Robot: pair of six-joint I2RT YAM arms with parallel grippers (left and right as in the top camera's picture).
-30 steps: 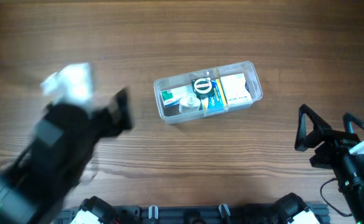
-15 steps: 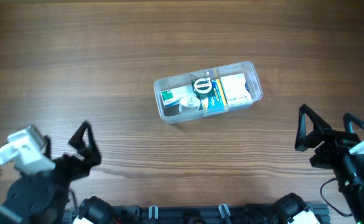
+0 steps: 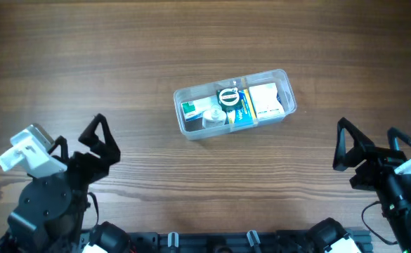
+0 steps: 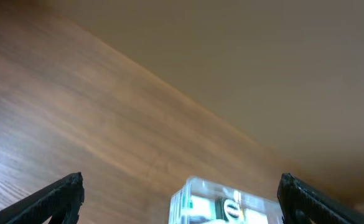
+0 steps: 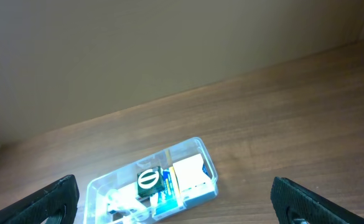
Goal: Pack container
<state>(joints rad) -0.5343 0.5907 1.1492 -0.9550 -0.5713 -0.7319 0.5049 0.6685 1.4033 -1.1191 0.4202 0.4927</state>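
Note:
The container [image 3: 284,74] is a clear rectangular tub at the table's centre. It holds a white box, a blue and yellow packet, a dark round-marked item, a green and white packet and a small clear bottle. It also shows in the left wrist view [image 4: 188,186] and the right wrist view [image 5: 210,163]. My left gripper [image 3: 100,144] is open and empty at the front left, well away from the tub. My right gripper [image 3: 353,156] is open and empty at the front right, also apart from it.
The wooden table [image 3: 121,56] runs across the whole view. A dark rail [image 3: 226,242] lies along the front edge between the two arm bases.
My left arm has swung back from mid-left toward the front left corner and is still moving, jaws open. The right arm and the container have not moved.

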